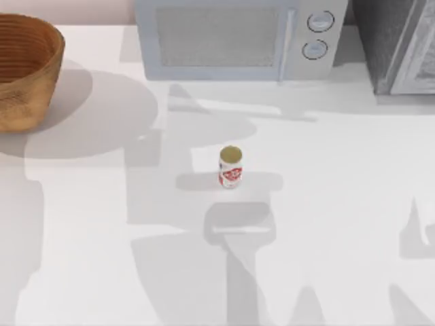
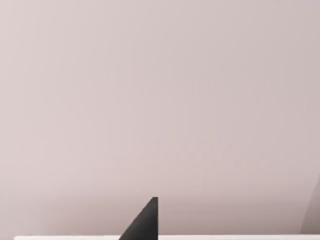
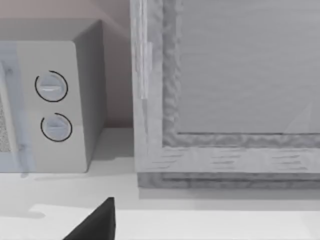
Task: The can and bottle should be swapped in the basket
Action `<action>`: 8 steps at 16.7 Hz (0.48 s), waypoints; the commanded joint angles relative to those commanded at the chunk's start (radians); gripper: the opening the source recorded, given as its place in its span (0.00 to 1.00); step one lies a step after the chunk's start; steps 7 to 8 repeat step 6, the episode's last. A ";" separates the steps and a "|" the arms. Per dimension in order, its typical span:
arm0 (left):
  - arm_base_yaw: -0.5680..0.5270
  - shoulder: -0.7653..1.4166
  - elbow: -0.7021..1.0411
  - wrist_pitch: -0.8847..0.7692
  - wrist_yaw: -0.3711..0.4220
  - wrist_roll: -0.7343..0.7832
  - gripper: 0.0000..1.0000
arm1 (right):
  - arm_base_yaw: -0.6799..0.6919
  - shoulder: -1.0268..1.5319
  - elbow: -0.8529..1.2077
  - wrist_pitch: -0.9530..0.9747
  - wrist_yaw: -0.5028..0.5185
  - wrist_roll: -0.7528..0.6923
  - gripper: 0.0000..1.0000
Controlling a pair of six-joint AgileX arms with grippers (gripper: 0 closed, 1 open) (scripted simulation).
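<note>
Can stands upright near the middle of the desk, gold top up, red label facing the near edge. Nothing touches it. Wicker basket sits at the far-left corner of the desk, partly cut off by the left edge of the top view, well apart from the can.

Microwave stands along the far edge, two round knobs on its right side. A second grey appliance sits at the far-right corner, just beside the microwave.

My left claw: a dark finger tip is visible in the left wrist view against a plain pinkish wall; can't tell how far it's open, or whether it holds anything.

My right claw: a dark finger tip in the right wrist view, facing the microwave and the grey appliance's front. Opening can't be told either.
</note>
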 joint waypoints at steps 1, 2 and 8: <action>0.000 0.000 0.000 0.000 0.000 0.000 1.00 | 0.000 0.000 0.000 0.000 0.000 0.000 1.00; 0.000 0.000 0.000 0.000 0.000 0.000 1.00 | 0.000 0.000 0.000 0.000 0.000 0.000 1.00; 0.000 0.000 0.000 0.000 0.000 0.000 1.00 | 0.000 0.000 0.000 0.000 0.000 0.000 1.00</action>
